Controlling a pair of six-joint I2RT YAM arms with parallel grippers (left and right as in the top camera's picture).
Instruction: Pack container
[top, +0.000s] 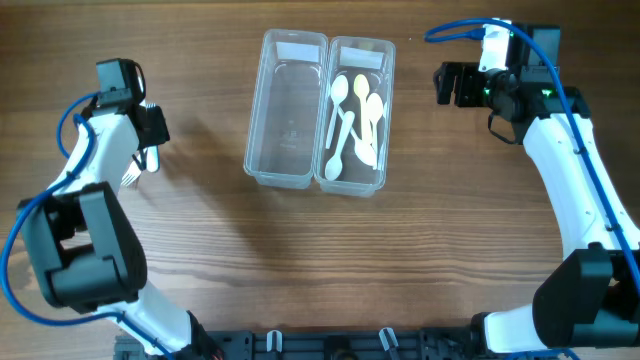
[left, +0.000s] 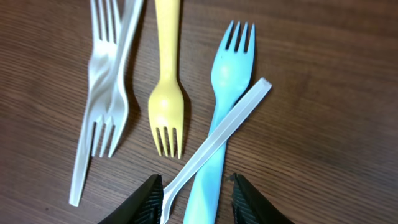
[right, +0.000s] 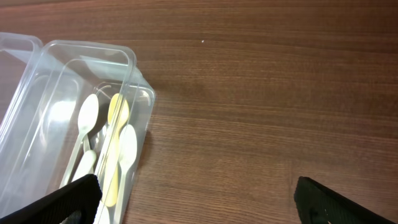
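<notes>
Two clear plastic containers stand side by side at the table's middle. The left container (top: 288, 110) is empty. The right container (top: 383, 120) holds several white and yellow spoons (top: 352, 115); they also show in the right wrist view (right: 115, 140). My left gripper (left: 196, 199) is open, low over a pile of forks at the far left (top: 135, 175). Its jaws straddle the handle of a blue fork (left: 225, 106) and a white utensil handle (left: 217, 140) lying across it. A yellow fork (left: 166, 93) and white forks (left: 106, 93) lie beside them. My right gripper (right: 196, 199) is wide open and empty, right of the containers.
The forks lie loose on the bare wooden table. The right gripper (top: 450, 85) hovers over bare wood near the right container's rim (right: 134, 62). Both arm bases stand at the front edge.
</notes>
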